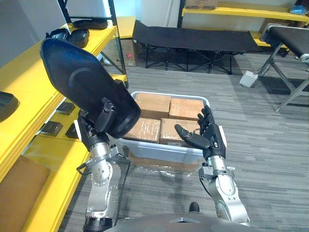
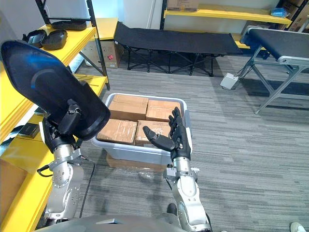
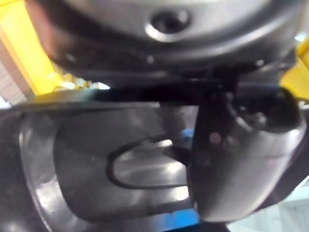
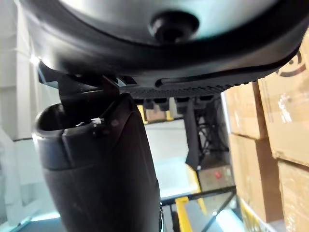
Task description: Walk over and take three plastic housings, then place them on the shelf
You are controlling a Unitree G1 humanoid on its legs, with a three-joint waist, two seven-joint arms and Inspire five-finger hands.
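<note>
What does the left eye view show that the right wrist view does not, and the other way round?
Left eye view, not the right wrist view: the housing gripped in the left hand and raised beside the yellow shelf, other housings lying on that shelf, the grey bin and a black cot.
Right wrist view, not the left eye view: a close look along the right hand from below its palm.
Both: the cardboard boxes and the right hand, open and holding nothing.
</note>
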